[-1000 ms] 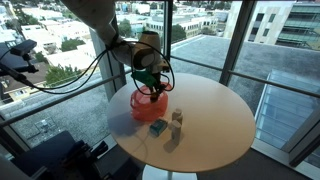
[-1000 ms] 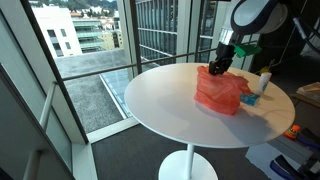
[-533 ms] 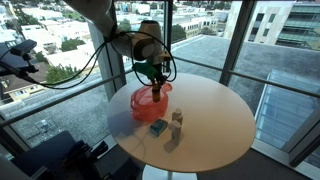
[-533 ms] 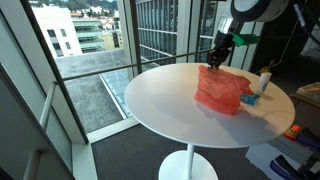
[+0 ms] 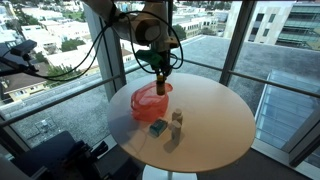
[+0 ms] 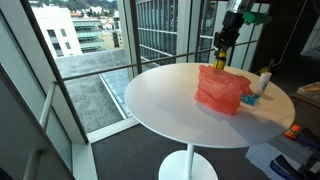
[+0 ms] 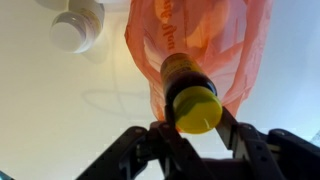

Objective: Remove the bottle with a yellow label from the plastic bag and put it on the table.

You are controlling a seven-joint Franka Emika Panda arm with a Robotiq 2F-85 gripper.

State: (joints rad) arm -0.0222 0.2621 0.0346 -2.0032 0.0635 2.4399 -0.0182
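The claw (image 6: 220, 52) is clamped tight on the cap of the yellow-label bottle (image 6: 219, 62), which hangs upright just above the mouth of the orange bag (image 6: 222, 92). Extraction looks about done. Next comes a sideways carry to bare table (image 6: 150, 100) and a gentle set-down.

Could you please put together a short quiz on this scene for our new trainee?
1. True or false: the yellow-capped bottle lies on the round white table.
2. What is the gripper shut on? A) the orange plastic bag; B) the yellow-capped bottle; C) nothing.
3. Fill in: the small white bottle stands ___ the orange plastic bag (inside or outside).
Key: 1 false, the fingers hold it up off the table; 2 B; 3 outside.
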